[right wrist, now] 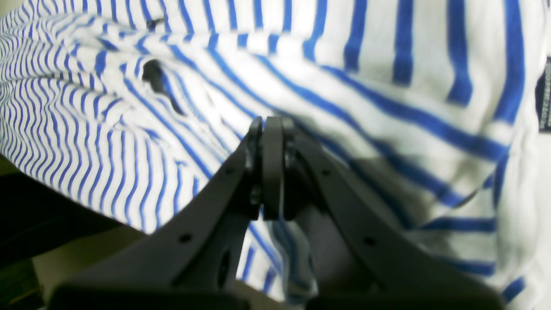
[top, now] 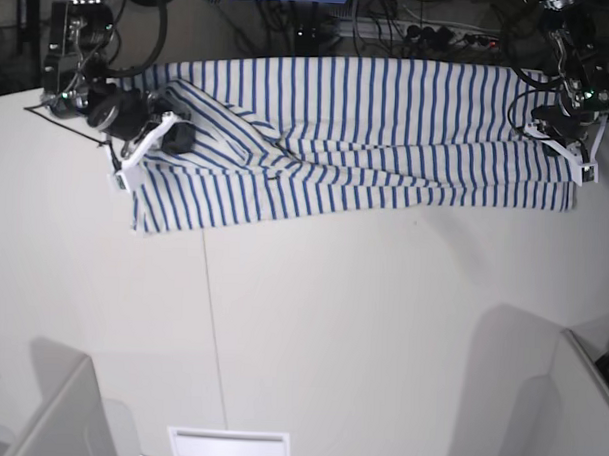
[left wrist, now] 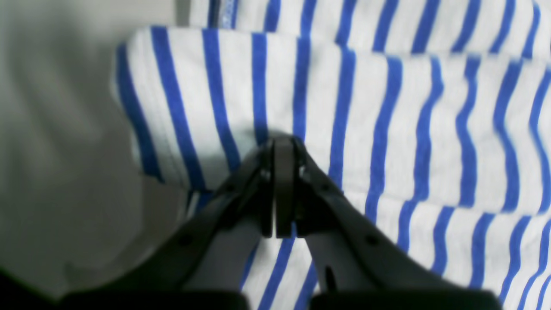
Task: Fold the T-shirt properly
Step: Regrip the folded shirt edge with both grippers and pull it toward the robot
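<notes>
T-shirt (top: 368, 140): soft white knit cloth with thin blue stripes, held up by both tools as a long folded band above the far part of the table, reaching from near one far corner to near the other.
T-shirt layers: several folded layers are stacked; the wrist views show rounded fold edges and slack, wavy stripes.
T-shirt creases: in the base view a diagonal ridge of bunched cloth runs across the half nearer the right arm, and the cloth there is rumpled rather than flat.
Tag (right wrist: 545, 94): a small dark patch at the picture's right edge in the right wrist view; its lettering is too blurred to read.
Table (top: 331, 339): smooth, matte, pale surface with a thin seam line running from the shirt toward the near edge.
Left tool (left wrist: 284, 146): dark, matte plastic fingers with small screw holes, drawn fully together at the tips; the tips press against the striped cloth at a rounded fold, and cloth appears pinched between them.
Left tool place: at the end of the shirt near one far corner of the table.
Right tool (right wrist: 271, 129): the same dark angular fingers, closed tip to tip, set against crumpled cloth that appears caught between them.
Right tool place: at the shirt's other end, near the opposite far corner.
Right-side cloth: a small dark gap shows between folds just beyond the tips.
</notes>
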Available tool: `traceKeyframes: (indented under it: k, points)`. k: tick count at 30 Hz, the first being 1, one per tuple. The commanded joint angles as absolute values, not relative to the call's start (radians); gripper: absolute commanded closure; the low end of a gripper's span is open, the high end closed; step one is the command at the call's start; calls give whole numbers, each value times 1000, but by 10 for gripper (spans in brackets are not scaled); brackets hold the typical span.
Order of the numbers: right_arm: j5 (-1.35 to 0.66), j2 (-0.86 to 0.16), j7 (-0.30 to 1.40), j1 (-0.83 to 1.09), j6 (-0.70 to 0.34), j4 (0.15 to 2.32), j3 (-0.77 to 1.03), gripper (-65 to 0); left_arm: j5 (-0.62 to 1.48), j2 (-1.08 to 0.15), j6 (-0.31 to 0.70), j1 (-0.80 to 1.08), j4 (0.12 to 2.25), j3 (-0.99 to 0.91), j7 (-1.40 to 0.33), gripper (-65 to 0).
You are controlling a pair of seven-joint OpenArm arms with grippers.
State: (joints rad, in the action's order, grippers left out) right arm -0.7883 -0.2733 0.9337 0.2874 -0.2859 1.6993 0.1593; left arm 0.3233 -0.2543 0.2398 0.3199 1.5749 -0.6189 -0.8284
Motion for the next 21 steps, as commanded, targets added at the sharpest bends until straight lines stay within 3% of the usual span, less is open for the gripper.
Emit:
traceKeyframes:
  k: [1,9,21]
  points:
    - [-768,-294,918,263,-289,1685,165,0,308,-265,237,297,1552,-618,-848,0]
    - [-526,-226,917,65,-289,1426,174,0,107,-254,237,101,1417,-599,-845,0]
    - [-518,-223,934,-76,-286,1368,176,0,13,-242,243,-84,1368,-599,-900,0]
